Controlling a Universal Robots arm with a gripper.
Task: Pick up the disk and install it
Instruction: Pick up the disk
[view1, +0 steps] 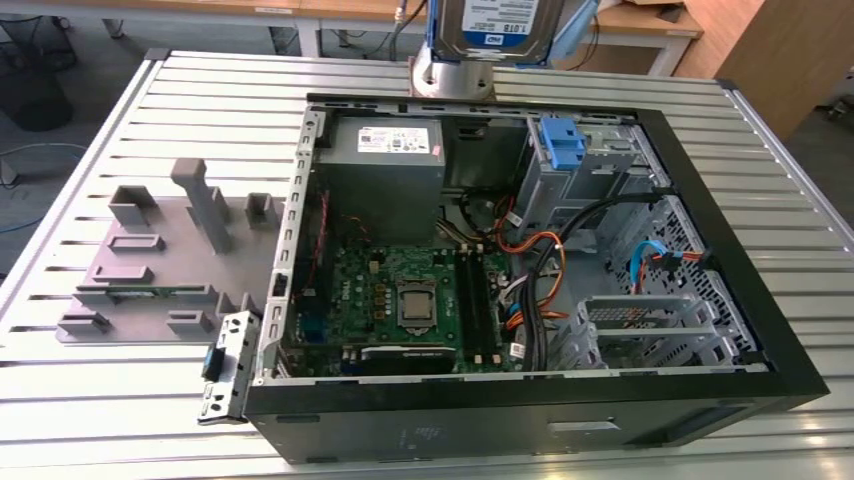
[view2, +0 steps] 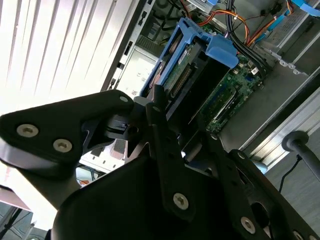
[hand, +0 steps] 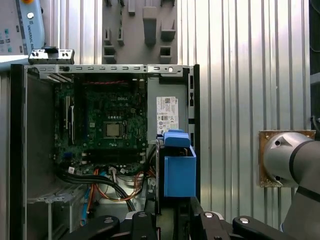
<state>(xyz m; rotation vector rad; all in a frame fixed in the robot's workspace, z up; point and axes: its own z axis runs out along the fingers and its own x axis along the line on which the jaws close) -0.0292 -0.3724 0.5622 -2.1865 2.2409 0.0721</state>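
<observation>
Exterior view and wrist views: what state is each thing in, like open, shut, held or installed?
Silver-metal disk in a blue plastic frame: held aloft, not yet installed.
Black gripper: fingers shut on the disk.
Black computer case: lying on its side, side panel off, open.
Grey power-supply box with white sticker: mounted inside the case.
Grey plastic parts tray: lying on the slatted metal table beside the case.

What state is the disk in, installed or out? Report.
Out, not installed. In the exterior view the disk hangs clear of the open computer case; the gripper clamps it in the second wrist view.
</observation>
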